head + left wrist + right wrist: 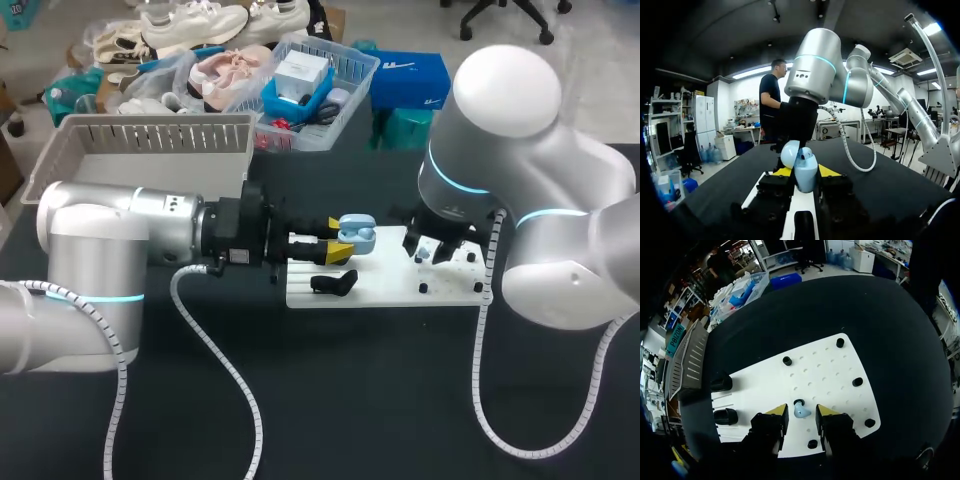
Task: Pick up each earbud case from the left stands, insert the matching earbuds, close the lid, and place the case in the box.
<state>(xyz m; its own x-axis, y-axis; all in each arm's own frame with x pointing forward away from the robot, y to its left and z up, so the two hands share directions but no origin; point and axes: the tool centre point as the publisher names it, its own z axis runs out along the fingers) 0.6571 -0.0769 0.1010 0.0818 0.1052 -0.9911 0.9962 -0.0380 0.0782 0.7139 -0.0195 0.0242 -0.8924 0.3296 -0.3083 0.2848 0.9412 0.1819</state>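
Head view, L pincer (345, 243) clamped on 1 blue case (359, 232), R pincer (801, 410) apart over 1 earbud (801, 412)

Robotics lab, bench setup. This is shown by two collaborative-type arms, the left arm (110, 235) and right arm (520, 150), stationed at a black table (350, 410). A white perforated fixture board (400, 288) w/ black pegs (840, 342) is laid on it, a grey slotted box (140, 150) is set at its far-left corner, and corrugated cable conduit (476, 350) is routed off the arms.

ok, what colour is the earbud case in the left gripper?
Light blue. The earbud case shows best in the left wrist view.
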